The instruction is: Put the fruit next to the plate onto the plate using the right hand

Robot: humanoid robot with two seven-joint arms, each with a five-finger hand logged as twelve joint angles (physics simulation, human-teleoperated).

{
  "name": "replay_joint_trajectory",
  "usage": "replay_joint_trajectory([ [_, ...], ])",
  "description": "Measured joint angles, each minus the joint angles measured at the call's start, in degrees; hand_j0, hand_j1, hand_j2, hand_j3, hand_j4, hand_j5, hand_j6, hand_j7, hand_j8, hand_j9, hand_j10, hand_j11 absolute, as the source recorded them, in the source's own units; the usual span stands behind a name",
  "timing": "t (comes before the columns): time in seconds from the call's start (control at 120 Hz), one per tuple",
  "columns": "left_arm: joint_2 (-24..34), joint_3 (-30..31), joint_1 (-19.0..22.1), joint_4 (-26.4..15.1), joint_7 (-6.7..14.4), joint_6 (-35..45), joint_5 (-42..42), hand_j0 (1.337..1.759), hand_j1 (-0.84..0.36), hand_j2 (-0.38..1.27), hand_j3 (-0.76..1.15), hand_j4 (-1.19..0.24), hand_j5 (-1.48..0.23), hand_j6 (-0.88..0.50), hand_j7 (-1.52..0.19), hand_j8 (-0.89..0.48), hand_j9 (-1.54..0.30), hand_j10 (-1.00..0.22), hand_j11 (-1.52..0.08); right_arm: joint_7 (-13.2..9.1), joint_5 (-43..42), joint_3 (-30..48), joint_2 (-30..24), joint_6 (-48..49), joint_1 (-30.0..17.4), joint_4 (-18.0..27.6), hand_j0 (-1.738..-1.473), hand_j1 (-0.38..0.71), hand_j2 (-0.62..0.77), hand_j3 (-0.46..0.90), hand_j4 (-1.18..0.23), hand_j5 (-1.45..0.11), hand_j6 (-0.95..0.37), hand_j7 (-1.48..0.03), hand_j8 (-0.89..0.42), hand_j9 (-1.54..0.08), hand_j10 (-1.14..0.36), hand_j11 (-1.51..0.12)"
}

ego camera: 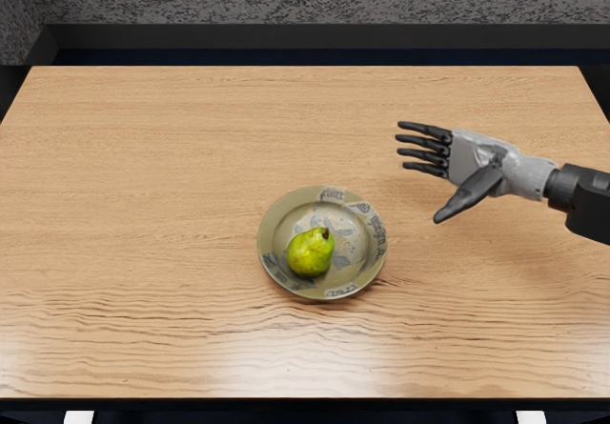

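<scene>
A green pear (310, 251) lies on the round patterned plate (357, 216) near the middle of the wooden table, its stem pointing up and right. My right hand (429, 171) hovers to the right of the plate and a little behind it, arm entering from the right edge. Its fingers are spread straight toward the left, the thumb angled down, and they hold nothing. A clear gap separates the hand from the plate and the pear.
The wooden table (143, 205) spans the whole view, with a dark wall and ledge behind its far edge. The left arm does not show.
</scene>
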Motion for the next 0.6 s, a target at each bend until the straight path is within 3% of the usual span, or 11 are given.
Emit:
replay_joint_trajectory([
  [0.2,0.00,0.02,0.00,0.00,-0.01,0.00,0.00,1.658,0.35,0.00,0.00,0.00,0.00,0.00,0.00,0.00,0.00,0.00,0.00,-0.22,0.55,-0.51,-3.34,0.00,-0.33,0.02,-1.658,-0.34,0.00,0.00,-0.01,-0.01,-0.01,-0.01,-0.01,-0.01,-0.01,-0.01],
  [0.325,0.00,0.01,0.00,-0.01,-0.01,0.00,0.00,1.658,0.35,0.00,0.00,0.00,0.00,0.00,0.00,0.00,0.00,0.00,0.00,-1.72,0.54,-1.16,-3.89,0.00,-0.27,0.07,-1.658,-0.35,0.00,0.00,0.00,-0.01,0.00,-0.01,0.00,-0.01,0.00,-0.01],
  [0.458,0.00,0.01,0.00,0.00,-0.01,0.00,0.00,1.658,0.35,0.00,0.00,0.00,0.00,0.00,0.00,0.00,0.00,0.00,0.00,-5.45,0.38,-1.40,-3.92,0.00,-0.14,0.14,-1.658,-0.35,0.00,0.00,0.00,0.00,0.00,0.00,0.00,0.00,0.00,0.00],
  [0.6,0.00,0.00,0.00,-0.01,-0.01,0.00,0.00,1.658,0.35,0.00,0.00,0.00,0.00,0.00,0.00,0.00,0.00,0.00,0.00,-6.71,0.33,-1.48,-4.07,0.00,0.00,0.23,-1.658,-0.35,0.00,0.00,0.00,0.00,0.00,0.00,0.00,0.00,0.00,0.00],
])
